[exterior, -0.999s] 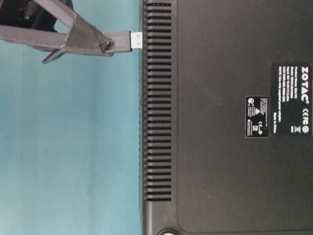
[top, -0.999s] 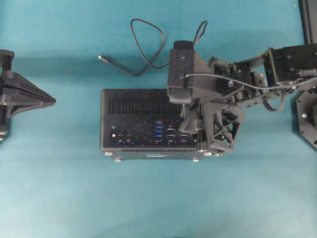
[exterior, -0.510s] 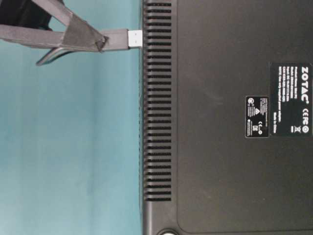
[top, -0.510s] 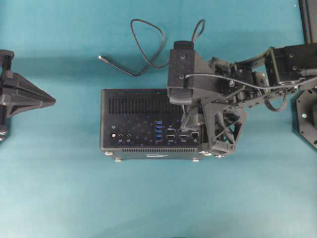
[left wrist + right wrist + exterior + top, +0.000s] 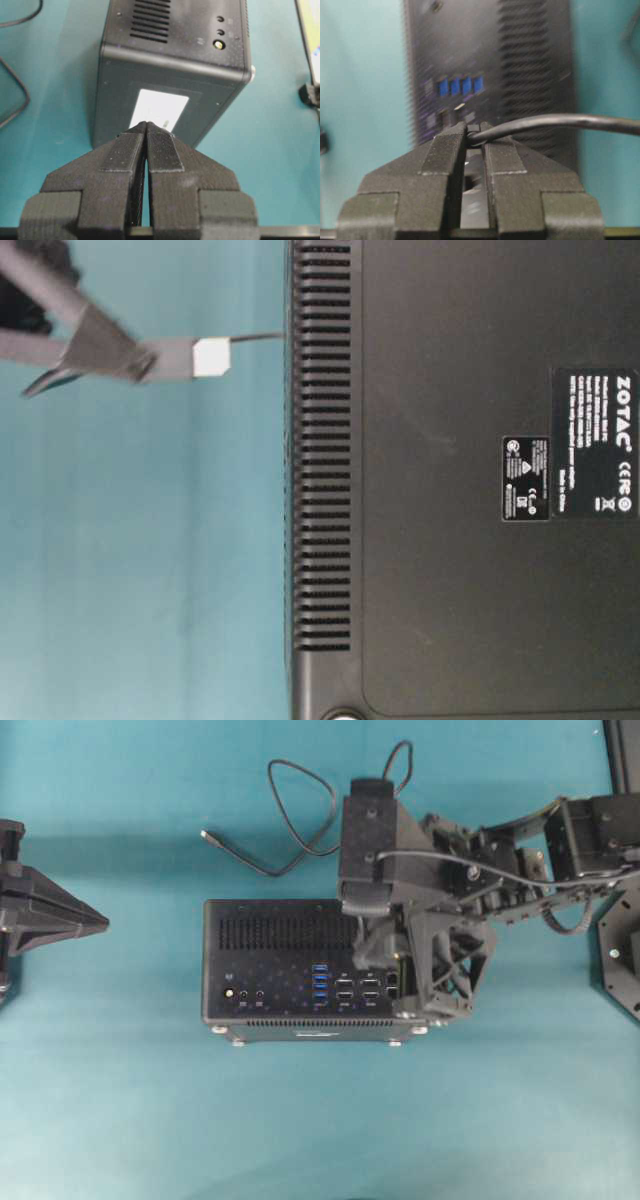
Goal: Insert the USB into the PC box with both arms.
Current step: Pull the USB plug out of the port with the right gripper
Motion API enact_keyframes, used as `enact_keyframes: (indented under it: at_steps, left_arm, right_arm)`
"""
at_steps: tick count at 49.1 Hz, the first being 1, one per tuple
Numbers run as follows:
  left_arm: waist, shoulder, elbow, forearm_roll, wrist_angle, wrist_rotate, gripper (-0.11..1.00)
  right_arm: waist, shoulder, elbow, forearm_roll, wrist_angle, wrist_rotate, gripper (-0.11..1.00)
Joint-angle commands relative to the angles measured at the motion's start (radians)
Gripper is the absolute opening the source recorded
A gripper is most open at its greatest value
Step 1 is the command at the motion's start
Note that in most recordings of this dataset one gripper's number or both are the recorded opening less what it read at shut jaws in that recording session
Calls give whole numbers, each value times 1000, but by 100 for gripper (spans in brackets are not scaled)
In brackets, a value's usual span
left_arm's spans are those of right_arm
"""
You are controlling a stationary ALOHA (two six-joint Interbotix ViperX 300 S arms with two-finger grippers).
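The PC box (image 5: 270, 960) lies on the teal table with its port face up, showing the four blue ports (image 5: 320, 982). My right gripper (image 5: 390, 970) hangs over the box's right end, shut on the chunky plug of the USB (image 5: 210, 357). Seen from table level, the right gripper (image 5: 150, 362) holds the plug's silver tip a short gap off the box (image 5: 450, 540). In the right wrist view the gripper (image 5: 474, 131) pinches the plug and the cable (image 5: 545, 122) runs off right. The left gripper (image 5: 104, 923) (image 5: 146, 125) is shut and empty, left of the box (image 5: 175, 60).
The USB cable (image 5: 300, 820) loops on the table behind the box, its small connector (image 5: 207, 837) lying at the back left. The right arm's base (image 5: 620, 950) stands at the right edge. Teal table (image 5: 320, 1120) stretches in front of the box.
The right gripper closed further on the plug and drew it back from the box's face, the silver tip turning. Overhead, the gripper shifted slightly left and back. The left arm stayed put.
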Motion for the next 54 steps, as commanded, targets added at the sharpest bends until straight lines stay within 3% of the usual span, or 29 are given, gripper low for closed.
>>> enact_keyframes:
  at_steps: [1, 18, 54]
  left_arm:
    - [0, 3, -12, 2, -8, -2, 0]
    - [0, -17, -11, 2, -9, -2, 0]
    - [-2, -29, 14, 2, -8, 2, 0]
  right_arm:
    - [17, 2, -35, -38, -6, 6, 10]
    - [35, 64, -75, -152, -2, 3, 9]
    - [40, 97, -72, -152, -58, 15, 9]
